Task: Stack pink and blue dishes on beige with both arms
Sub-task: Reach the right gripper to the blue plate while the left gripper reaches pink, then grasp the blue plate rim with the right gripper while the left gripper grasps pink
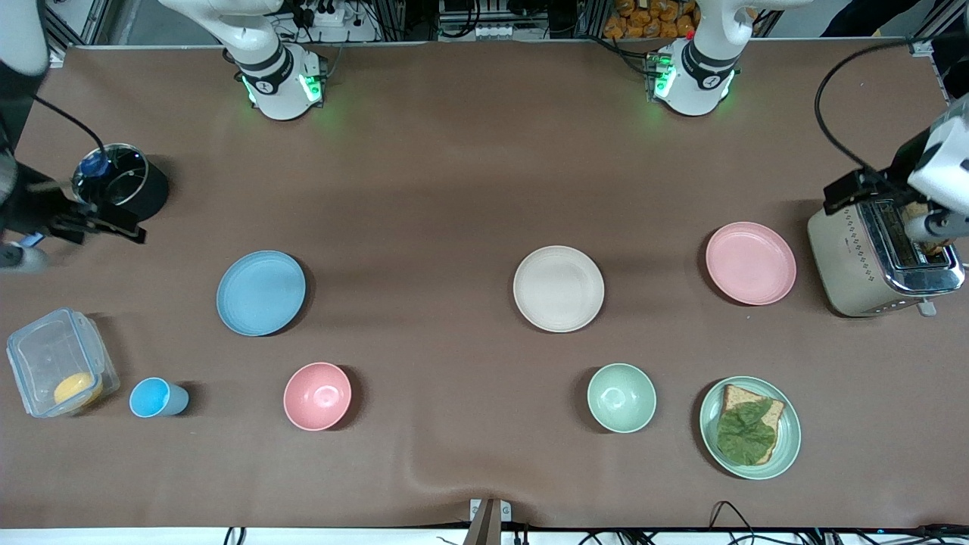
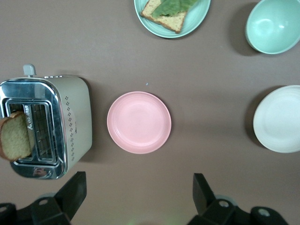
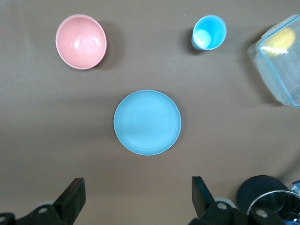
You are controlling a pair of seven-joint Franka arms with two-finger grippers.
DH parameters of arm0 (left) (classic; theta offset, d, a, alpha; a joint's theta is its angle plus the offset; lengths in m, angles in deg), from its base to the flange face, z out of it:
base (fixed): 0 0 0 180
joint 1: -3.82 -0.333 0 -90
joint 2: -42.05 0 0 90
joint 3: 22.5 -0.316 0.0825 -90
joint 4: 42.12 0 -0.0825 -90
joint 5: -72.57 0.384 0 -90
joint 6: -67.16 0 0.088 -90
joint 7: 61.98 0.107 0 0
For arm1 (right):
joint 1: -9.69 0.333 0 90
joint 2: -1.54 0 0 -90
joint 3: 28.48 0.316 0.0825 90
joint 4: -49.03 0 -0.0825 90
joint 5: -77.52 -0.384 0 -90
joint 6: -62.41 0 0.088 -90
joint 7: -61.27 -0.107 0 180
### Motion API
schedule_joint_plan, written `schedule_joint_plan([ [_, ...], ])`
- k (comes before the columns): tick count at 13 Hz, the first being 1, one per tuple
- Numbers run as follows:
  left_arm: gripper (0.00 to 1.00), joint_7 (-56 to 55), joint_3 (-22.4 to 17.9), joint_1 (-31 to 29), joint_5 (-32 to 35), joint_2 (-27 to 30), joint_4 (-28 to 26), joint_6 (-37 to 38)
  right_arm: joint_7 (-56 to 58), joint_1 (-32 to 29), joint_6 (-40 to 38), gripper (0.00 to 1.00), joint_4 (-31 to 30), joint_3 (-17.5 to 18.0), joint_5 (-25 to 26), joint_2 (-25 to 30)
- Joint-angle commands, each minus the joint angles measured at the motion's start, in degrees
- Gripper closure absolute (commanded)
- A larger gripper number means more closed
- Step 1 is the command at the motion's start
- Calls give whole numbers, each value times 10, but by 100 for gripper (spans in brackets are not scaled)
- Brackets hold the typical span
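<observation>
Nothing stacked yet, so first grabs. Left claw [image 2: 136, 199] high over the bench [image 1: 454, 189], fingers wide apart, pink plate [image 1: 750, 263] just off the tips, beside the toaster [image 1: 878, 261]. Right claw [image 3: 136, 199] same deal, spread wide above the blue plate [image 1: 260, 292] toward the right arm's end. Beige plate [image 1: 559, 288] between the two, bare. Best bet: drop straight down, pinch a low rim edge, lift level, go one at a time onto beige to avoid a clash.

Containers: toaster holding bread; green plate [image 1: 749, 427] with bread and leaf; clear box [image 1: 60, 372] with something yellow; dark pot [image 1: 121, 182]; pink bowl [image 1: 317, 396], green bowl [image 1: 621, 397], blue cup [image 1: 157, 397] look empty.
</observation>
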Motion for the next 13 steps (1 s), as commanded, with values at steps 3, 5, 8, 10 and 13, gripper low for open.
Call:
schedule_joint_plan([
  [3,0,-1,3,-10,8,48,-149,-129,1,43,-14,0,16,3,13,-62],
  [5,0,-1,3,-13,8,46,-189,-171,0,44,-14,0,17,2,12,-87],
  [8,0,-1,3,-34,6,41,-275,-271,0,53,-10,0,17,3,10,-105],
  [10,0,3,4,-59,7,29,-332,-357,1,71,12,0,24,2,17,-133],
  [13,0,3,4,-78,5,-25,-348,-408,6,57,50,0,25,1,16,-160],
])
